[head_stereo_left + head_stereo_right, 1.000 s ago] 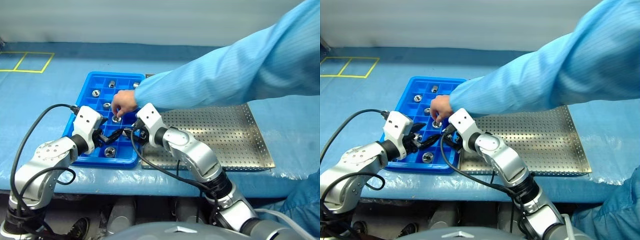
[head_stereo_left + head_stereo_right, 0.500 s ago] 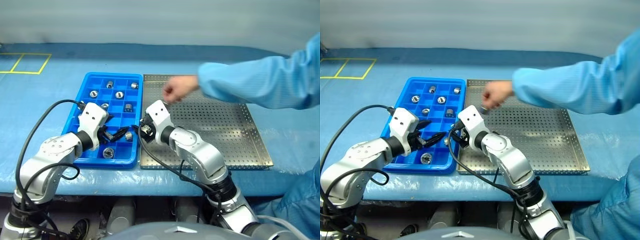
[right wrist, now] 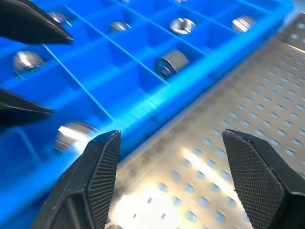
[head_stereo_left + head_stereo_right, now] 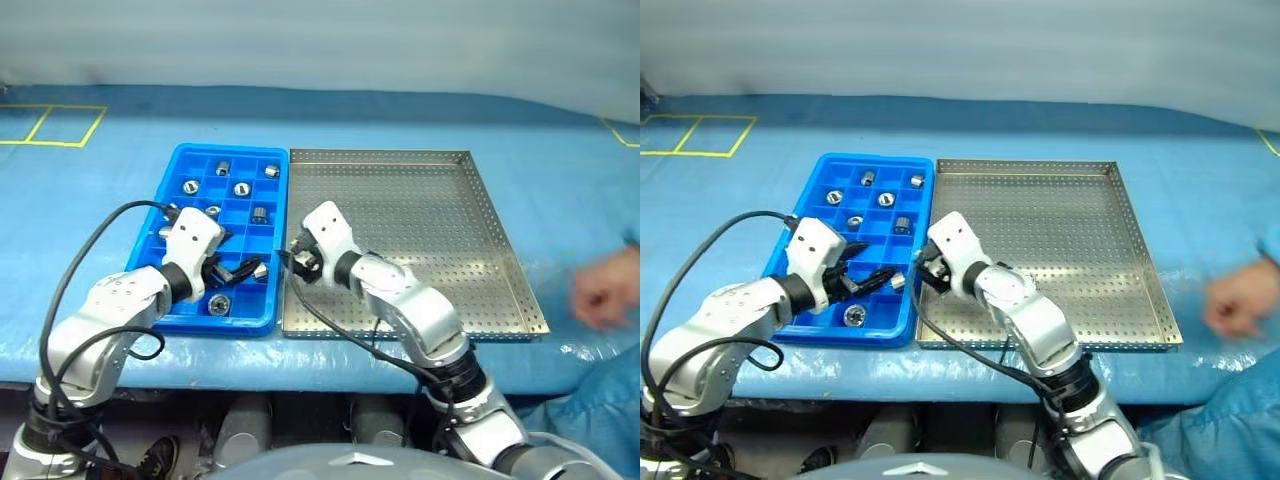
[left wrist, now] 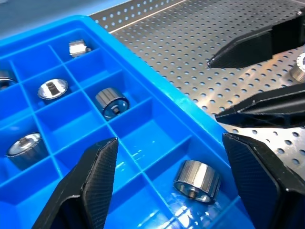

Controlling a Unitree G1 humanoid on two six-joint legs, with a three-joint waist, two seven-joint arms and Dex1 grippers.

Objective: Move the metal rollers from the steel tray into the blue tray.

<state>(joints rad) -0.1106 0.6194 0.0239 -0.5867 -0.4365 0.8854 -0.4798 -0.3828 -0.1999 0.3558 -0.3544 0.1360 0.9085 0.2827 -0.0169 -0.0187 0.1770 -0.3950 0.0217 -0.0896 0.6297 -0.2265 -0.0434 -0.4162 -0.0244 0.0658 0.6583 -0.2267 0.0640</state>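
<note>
The blue tray [image 4: 160, 262] lies on the left with the steel tray [image 4: 420, 215] tight against its right side. Several metal rollers [image 4: 240, 189] sit singly in the blue tray's compartments; one roller [image 5: 196, 180] lies one compartment back from the near corner by the steel tray. My left gripper [image 4: 240, 268] hovers open over the near compartments, holding nothing. My right gripper [image 4: 298, 258] is open and empty above the seam between the two trays. In the right wrist view that gripper [image 3: 170, 133] straddles the blue rim. The visible steel floor carries no rollers.
A person's hand [image 4: 605, 295] and blue sleeve hang past the table's right front corner. A blue sheet [image 4: 90, 190] covers the table, with yellow tape squares [image 4: 50, 125] at the far left. The steel tray has a low raised rim.
The person's arm has pulled away from over the trays to the far right. My right gripper has shifted right, from the blue tray to the seam with the steel tray. The left gripper shifted slightly right.
</note>
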